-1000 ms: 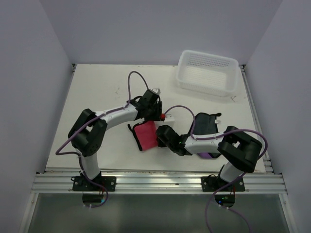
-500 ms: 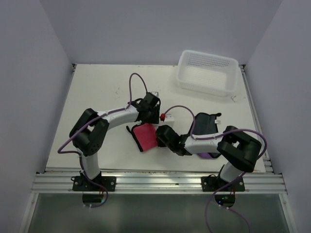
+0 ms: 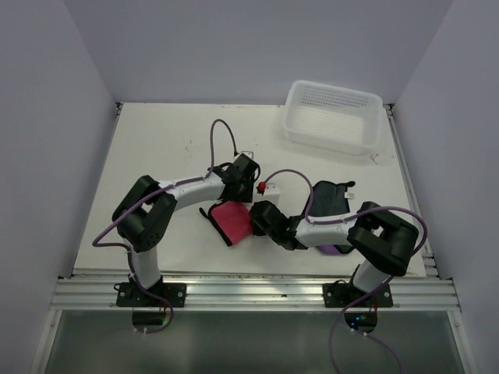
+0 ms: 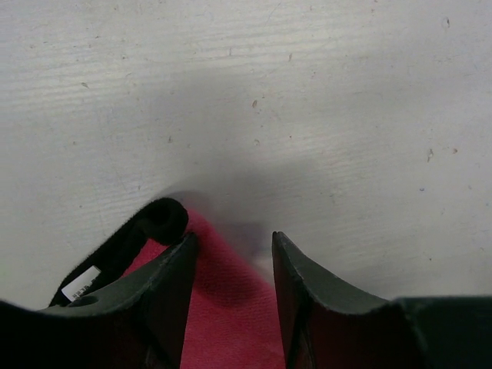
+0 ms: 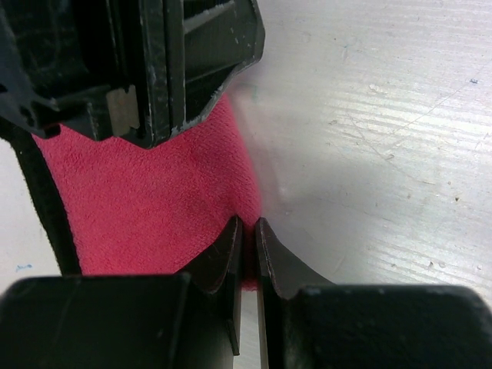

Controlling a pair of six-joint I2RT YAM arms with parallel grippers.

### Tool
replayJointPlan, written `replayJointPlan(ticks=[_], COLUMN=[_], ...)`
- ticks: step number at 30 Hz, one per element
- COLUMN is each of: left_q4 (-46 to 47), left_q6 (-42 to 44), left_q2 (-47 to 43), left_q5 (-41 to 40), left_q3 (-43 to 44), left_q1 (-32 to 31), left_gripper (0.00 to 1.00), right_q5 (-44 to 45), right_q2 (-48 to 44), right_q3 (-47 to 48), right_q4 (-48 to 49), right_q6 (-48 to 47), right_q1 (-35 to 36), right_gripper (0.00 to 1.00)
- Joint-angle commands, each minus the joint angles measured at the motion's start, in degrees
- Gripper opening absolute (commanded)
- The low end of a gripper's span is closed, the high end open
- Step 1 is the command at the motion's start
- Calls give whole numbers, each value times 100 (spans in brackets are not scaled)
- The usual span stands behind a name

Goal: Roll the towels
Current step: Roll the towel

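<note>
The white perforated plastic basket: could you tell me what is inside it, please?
Nothing shows inside the white perforated plastic basket from the top view, only its bare mesh floor; its near wall hides a thin strip.

pink-red towel (image 3: 231, 221) sits flat-ish mid table, black trim along its edge, purple towel (image 3: 335, 250) peeking out near the front right with black fabric (image 3: 331, 197) behind it

The right arm (image 3: 335, 222) is covering most of the purple towel (image 3: 337, 250); the pink towel (image 4: 231, 323) is running off the left wrist view's bottom edge.
</note>
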Motion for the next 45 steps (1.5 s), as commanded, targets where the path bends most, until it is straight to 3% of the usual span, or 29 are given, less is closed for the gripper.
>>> replayJointPlan(ticks=[1,10,20,27,31,35,40,42,45], left_q4=[-560,-648,-323,-121,186,205,327,494,977], left_q6=[167,88,97,316,378,378,11,-122,-386], left_q2=[-39,-13,-13,-179,-749,-1426,-2515,-2867,-3071], left_q5=[-538,-890,-785,-681,-214,-239,-276,118,768], left_q3=[-222,-424,-539,-196,-230,-388,-1195,-1704,-2390], left_q1=[-5,-190,-181,-15,459,768,865,865,839], left_gripper=[48,34,36,47,53,57,59,56,41], right_q5=[48,75,504,1190,1472,1385,1156,1112,1042], right_q2=[385,411,34,-124,-213,-248,-239,-213,-195], right_q3=[-186,-169,-300,-169,-142,-151,-160,-151,-98], right_q4=[-831,-892,-743,-1015,-1226,-1270,-1235,-1209,-1209], right_q6=[38,82,-260,-849,-1087,-1096,-973,-911,-885], right_q1=[50,85,375,744,885,894,894,894,894], right_gripper=[0,0,0,0,0,0,0,0,0])
